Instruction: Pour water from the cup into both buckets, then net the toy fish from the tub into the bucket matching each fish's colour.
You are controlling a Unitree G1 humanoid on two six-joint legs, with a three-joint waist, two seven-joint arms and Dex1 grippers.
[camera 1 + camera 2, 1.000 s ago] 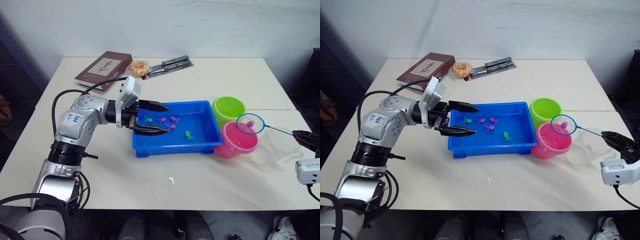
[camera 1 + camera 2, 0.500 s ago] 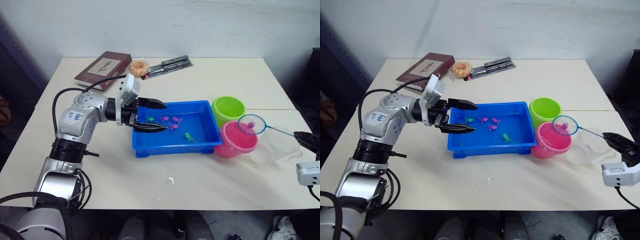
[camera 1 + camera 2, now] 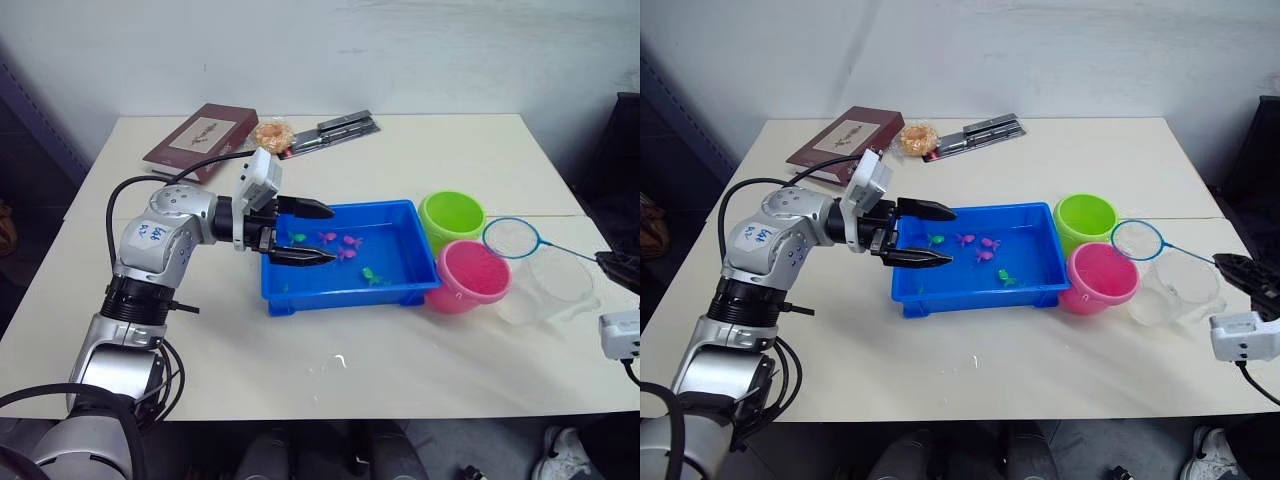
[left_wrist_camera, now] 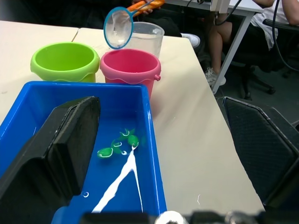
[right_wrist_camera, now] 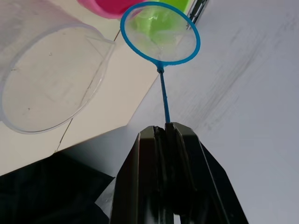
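The net, gripped by the closed right tool, has been lifted off the pink bucket, its pink fish evidently dropped; the left tool is held open over the tub

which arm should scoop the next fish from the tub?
Right. The right gripper is shut on the net handle, hoop empty beside the pink bucket. The left gripper hangs open over the tub with no tool; fish remain in the water.
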